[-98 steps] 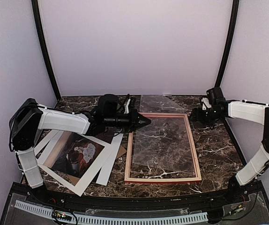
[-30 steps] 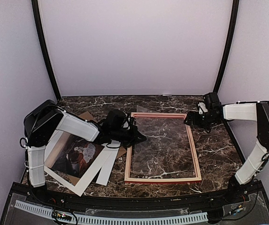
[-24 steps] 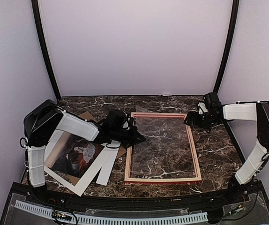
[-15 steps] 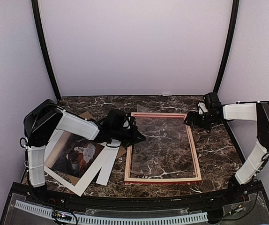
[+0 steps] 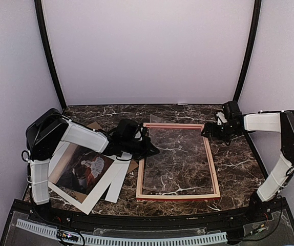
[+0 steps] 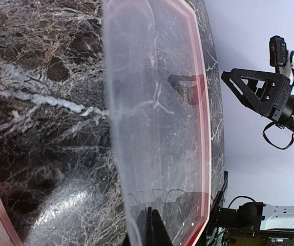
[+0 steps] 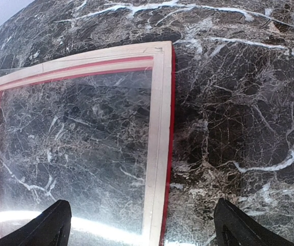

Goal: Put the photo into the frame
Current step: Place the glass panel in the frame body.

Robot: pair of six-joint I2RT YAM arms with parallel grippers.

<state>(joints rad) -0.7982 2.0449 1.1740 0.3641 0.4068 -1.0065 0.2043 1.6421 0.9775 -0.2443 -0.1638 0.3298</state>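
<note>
Your left claw (image 5: 152, 150) is pressed together on the left edge of the clear sheet (image 5: 177, 154), which sits tilted over the frame (image 5: 214, 174). The frame lies pale back up mid-tabletop (image 5: 239, 164), nearer the right edge. Your right claw (image 5: 211, 131) hangs spread wide over the frame's far right corner. The photo (image 5: 83, 168) lies face up by the near left corner, on a white mat (image 5: 115, 182).

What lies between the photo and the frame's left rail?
Top view: between the photo and the frame lie white mat strips and a brown board corner, then a narrow strip of bare table beside the rail.
</note>
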